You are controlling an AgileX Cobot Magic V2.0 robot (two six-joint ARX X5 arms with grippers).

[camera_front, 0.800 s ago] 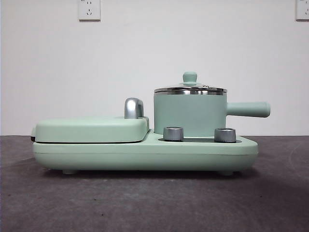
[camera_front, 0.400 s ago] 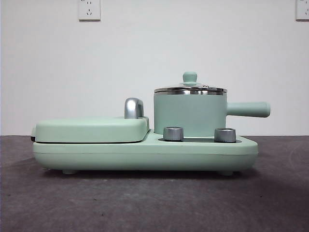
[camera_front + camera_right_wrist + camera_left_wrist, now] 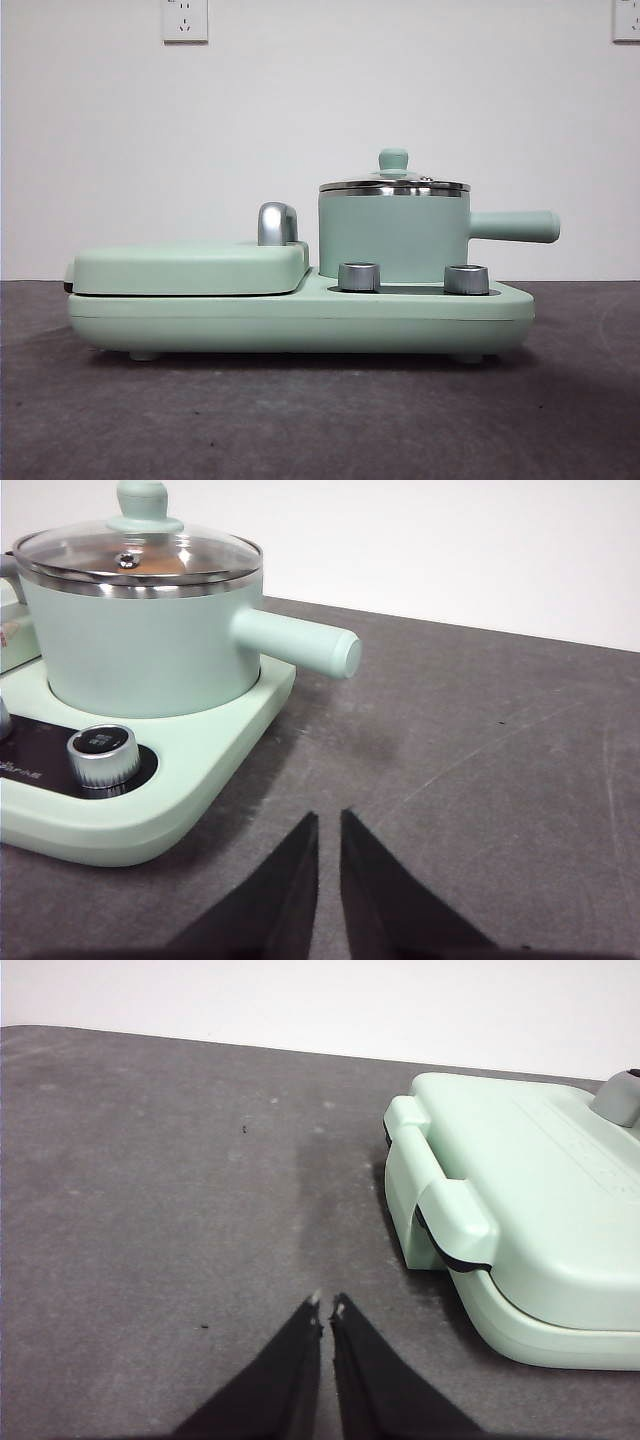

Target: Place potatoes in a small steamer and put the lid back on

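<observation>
Two steel dials (image 3: pixel 359 277) front the mint-green base (image 3: pixel 300 320) in the front view, where the small steamer (image 3: pixel 393 238) stands on the base with the lid (image 3: pixel 394 183) seated on its rim; neither arm shows here. In the left wrist view the left gripper (image 3: pixel 326 1306) hangs over bare grey worktop (image 3: pixel 150 1210), fingers pressed together and holding nothing, the closed griddle plate (image 3: pixel 520 1190) ahead and off to one side. In the right wrist view the right gripper (image 3: pixel 327 815) likewise has its fingers clenched and empty, the steamer's side handle (image 3: pixel 300 643) ahead of the tips.
</observation>
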